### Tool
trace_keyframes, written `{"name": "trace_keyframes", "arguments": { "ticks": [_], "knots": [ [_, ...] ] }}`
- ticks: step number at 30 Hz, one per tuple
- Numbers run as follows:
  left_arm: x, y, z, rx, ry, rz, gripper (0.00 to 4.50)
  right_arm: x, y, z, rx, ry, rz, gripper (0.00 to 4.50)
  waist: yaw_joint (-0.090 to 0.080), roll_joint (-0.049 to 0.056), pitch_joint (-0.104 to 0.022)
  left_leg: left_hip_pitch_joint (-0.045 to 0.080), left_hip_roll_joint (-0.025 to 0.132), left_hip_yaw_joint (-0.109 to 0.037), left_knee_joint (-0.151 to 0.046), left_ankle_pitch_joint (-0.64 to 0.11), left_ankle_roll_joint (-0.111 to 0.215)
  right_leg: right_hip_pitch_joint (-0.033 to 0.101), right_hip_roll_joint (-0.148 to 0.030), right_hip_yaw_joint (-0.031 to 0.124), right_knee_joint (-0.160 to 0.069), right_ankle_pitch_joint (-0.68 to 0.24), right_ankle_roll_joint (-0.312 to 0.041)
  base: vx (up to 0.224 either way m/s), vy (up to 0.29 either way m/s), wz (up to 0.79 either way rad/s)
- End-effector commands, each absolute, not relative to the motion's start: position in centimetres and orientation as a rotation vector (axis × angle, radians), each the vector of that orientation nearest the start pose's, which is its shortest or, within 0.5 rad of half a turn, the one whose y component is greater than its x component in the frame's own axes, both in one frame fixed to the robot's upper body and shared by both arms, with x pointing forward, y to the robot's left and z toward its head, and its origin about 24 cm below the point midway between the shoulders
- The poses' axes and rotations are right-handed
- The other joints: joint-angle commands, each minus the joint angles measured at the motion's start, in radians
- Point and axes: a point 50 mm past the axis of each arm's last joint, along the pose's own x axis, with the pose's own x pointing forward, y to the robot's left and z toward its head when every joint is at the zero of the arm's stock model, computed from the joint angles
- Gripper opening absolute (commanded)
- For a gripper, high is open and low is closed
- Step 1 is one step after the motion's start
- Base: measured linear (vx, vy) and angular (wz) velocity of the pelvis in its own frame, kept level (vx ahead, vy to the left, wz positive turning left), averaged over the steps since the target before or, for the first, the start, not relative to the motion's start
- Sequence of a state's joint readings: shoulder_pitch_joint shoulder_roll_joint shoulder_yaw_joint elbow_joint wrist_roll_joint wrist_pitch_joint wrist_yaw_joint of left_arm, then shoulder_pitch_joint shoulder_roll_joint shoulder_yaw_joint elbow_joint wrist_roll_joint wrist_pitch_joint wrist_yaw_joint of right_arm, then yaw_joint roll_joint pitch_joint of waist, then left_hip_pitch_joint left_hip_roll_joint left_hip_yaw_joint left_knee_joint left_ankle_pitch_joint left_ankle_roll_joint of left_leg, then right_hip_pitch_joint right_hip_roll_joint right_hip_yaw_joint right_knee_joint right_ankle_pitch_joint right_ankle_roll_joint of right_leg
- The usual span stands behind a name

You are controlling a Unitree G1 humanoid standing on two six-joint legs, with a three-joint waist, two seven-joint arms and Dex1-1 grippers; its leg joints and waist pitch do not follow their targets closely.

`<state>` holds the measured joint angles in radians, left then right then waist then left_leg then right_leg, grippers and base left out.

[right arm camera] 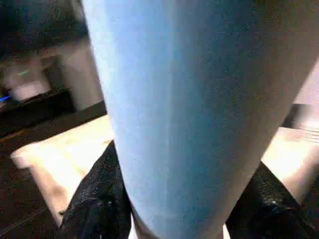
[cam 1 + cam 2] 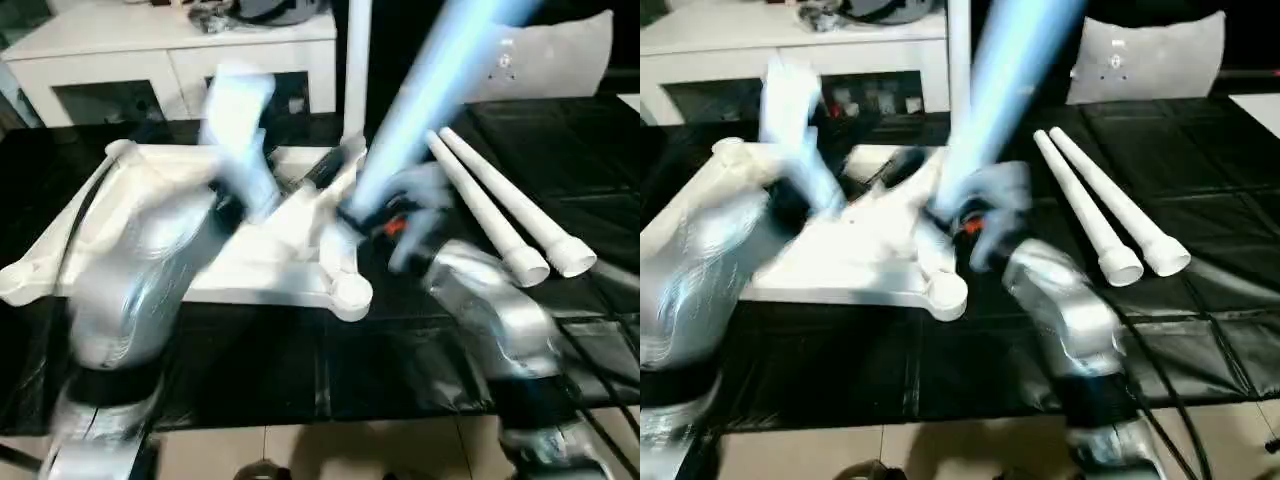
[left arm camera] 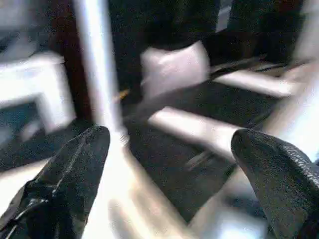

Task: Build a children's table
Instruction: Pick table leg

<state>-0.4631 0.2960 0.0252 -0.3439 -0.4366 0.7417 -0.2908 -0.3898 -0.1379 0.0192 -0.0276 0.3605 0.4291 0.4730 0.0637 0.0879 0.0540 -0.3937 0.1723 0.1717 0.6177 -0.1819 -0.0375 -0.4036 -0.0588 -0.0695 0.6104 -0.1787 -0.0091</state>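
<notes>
The white table top lies upside down on the black mat, round corner sockets facing up. My right gripper is shut on a long tube leg, which looks bluish and slants up and away over the top's right edge. In the right wrist view the black fingers clamp that leg. My left gripper stands open over the top's middle, its fingers wide apart. The blurred white shape just behind them is its own housing. Two more legs lie side by side on the mat at right.
A white cabinet with shelves stands behind the mat. A white upright post and a pale cushion-like object stand at the back. The mat's front edge meets tiled floor near my arms.
</notes>
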Motion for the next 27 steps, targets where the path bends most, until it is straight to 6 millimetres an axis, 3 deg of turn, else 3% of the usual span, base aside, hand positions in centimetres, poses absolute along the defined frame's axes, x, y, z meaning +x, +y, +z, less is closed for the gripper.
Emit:
{"name": "trace_keyframes", "arguments": {
  "ticks": [1,2,3,4,8,10,12,14,15,17,18,19,20,22,27],
  "knots": [
    [29.4,14.7,18.3,-0.03,-0.057,-0.468,4.5,30.2,-11.5,12.3,0.176,-0.002,0.633,1.91,-0.007,0.002,-0.072,0.018,0.044,-0.026,-0.075,-0.206,-0.012,0.046,-0.067,0.044,-0.077,-0.258,-0.131,0.0,0.0,0.0],
    [29.2,15.3,17.5,-0.046,-0.03,-0.421,4.5,29.9,-11.8,12.1,0.168,0.01,0.593,1.91,-0.01,-0.008,-0.069,0.017,0.043,-0.024,-0.077,-0.222,-0.01,0.046,-0.067,0.044,-0.083,-0.282,-0.129,0.0,0.0,0.0],
    [29.0,15.9,16.5,-0.051,0.0,-0.369,4.5,29.6,-12.3,11.8,0.169,0.027,0.529,1.91,-0.009,-0.005,-0.069,0.018,0.043,-0.025,-0.078,-0.226,-0.011,0.047,-0.07,0.045,-0.081,-0.296,-0.127,0.0,0.0,0.0],
    [28.4,16.5,15.0,-0.043,0.059,-0.299,4.5,29.0,-12.7,11.5,0.19,0.038,0.462,1.91,-0.012,-0.014,-0.064,0.017,0.043,-0.024,-0.08,-0.241,-0.01,0.044,-0.069,0.044,-0.087,-0.343,-0.115,0.0,0.0,0.0],
    [27.6,17.3,12.5,-0.077,0.158,-0.185,4.5,27.8,-12.6,10.5,0.171,0.114,0.427,1.91,-0.019,-0.013,-0.059,0.022,0.039,-0.024,-0.081,-0.276,-0.016,0.035,-0.069,0.045,-0.102,-0.472,-0.059,0.0,0.0,0.0],
    [26.9,17.2,11.2,-0.089,0.16,-0.192,4.5,27.1,-12.9,10.4,0.084,0.094,0.379,1.91,-0.024,-0.022,-0.056,0.024,0.036,-0.027,-0.081,-0.307,-0.02,0.027,-0.069,0.042,-0.113,-0.548,-0.021,0.0,0.0,0.0],
    [26.6,17.3,11.0,-0.082,0.139,-0.174,4.5,26.9,-12.9,10.4,0.068,0.09,0.368,1.91,-0.025,-0.02,-0.053,0.019,0.035,-0.028,-0.083,-0.313,-0.025,0.027,-0.07,0.041,-0.12,-0.577,0.001,0.0,0.0,0.0],
    [26.0,17.8,10.2,-0.086,0.127,-0.103,4.5,26.0,-12.7,10.5,0.126,0.069,0.431,1.91,-0.031,-0.027,-0.052,0.022,0.035,-0.029,-0.083,-0.343,-0.024,0.02,-0.07,0.041,-0.125,-0.61,0.023,0.0,0.0,0.0],
    [25.8,17.7,10.1,-0.09,0.12,-0.101,4.5,25.8,-12.8,10.4,0.144,0.061,0.417,1.91,-0.031,-0.025,-0.05,0.027,0.036,-0.031,-0.082,-0.362,-0.02,0.017,-0.073,0.04,-0.13,-0.628,0.032,0.0,0.0,0.0],
    [25.6,17.6,10.1,-0.09,0.114,-0.102,4.5,25.7,-12.9,10.4,0.15,0.059,0.396,1.91,-0.034,-0.027,-0.049,0.026,0.036,-0.034,-0.085,-0.384,-0.023,0.015,-0.069,0.037,-0.131,-0.627,0.037,0.0,0.0,0.0],
    [25.5,17.5,10.0,-0.104,0.113,-0.098,4.5,25.8,-13.5,10.5,0.122,0.027,0.304,1.91,-0.035,-0.029,-0.05,0.026,0.037,-0.035,-0.087,-0.385,-0.024,0.015,-0.069,0.038,-0.131,-0.616,0.035,0.0,0.0,0.0],
    [25.2,17.2,9.8,-0.091,0.128,-0.094,4.5,25.8,-13.9,10.2,0.162,0.059,0.244,1.91,-0.036,-0.03,-0.051,0.028,0.042,-0.036,-0.093,-0.381,-0.032,0.016,-0.068,0.039,-0.126,-0.564,0.015,0.0,0.0,0.0],
    [25.0,17.0,9.7,-0.064,0.132,-0.113,4.5,25.6,-13.8,10.0,0.206,0.084,0.27,1.91,-0.035,-0.031,-0.054,0.025,0.043,-0.038,-0.097,-0.371,-0.024,0.023,-0.07,0.042,-0.121,-0.519,0.006,0.0,0.0,0.0],
    [24.8,16.6,9.5,-0.044,0.132,-0.134,4.5,25.4,-13.8,9.5,0.232,0.113,0.311,1.91,-0.031,-0.032,-0.053,0.028,0.046,-0.036,-0.098,-0.372,-0.023,0.02,-0.067,0.046,-0.119,-0.481,0.004,0.0,0.0,0.0],
    [24.3,16.4,9.4,-0.043,0.136,-0.132,4.5,24.9,-13.3,9.3,0.225,0.126,0.388,1.91,-0.025,-0.04,-0.057,0.02,0.044,-0.031,-0.095,-0.325,-0.016,0.03,-0.073,0.052,-0.113,-0.428,-0.023,0.0,0.0,0.0]
  ]
}}
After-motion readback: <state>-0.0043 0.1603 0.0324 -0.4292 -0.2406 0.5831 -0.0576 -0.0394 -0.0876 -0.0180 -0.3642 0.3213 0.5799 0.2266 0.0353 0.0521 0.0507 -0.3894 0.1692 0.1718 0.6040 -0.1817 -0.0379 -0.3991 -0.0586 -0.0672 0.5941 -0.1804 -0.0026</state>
